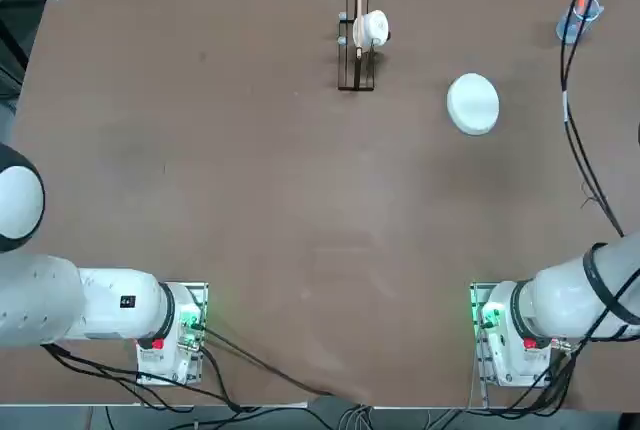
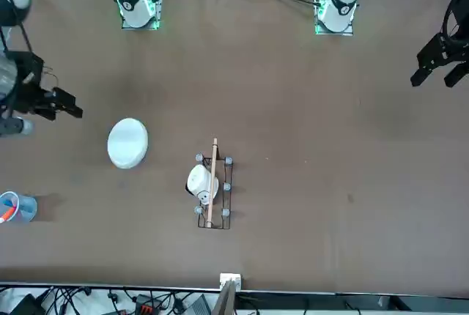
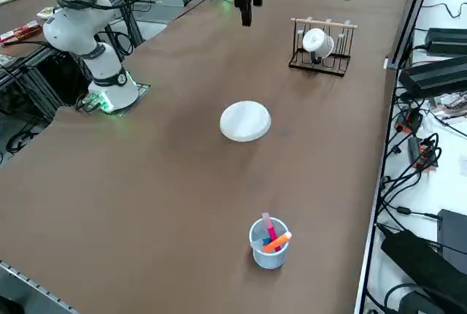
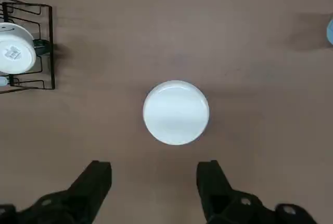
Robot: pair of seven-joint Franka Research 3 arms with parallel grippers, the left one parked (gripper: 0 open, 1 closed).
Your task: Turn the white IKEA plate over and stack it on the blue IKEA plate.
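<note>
Hovering high over the table, the right gripper (image 4: 154,165) has its fingers spread and empty, probably so the wrist camera keeps the white plate (image 4: 176,112) centred between them. That plate lies flat on the table (image 1: 250,200), well apart from the wire rack (image 1: 356,68), on the right arm's side. I cannot tell which face is up. Farther from the rack stands a blue cup (image 1: 577,22). Counted: one white plate, one rack holding one mug (image 1: 373,28), one cup; no blue plate shows
</note>
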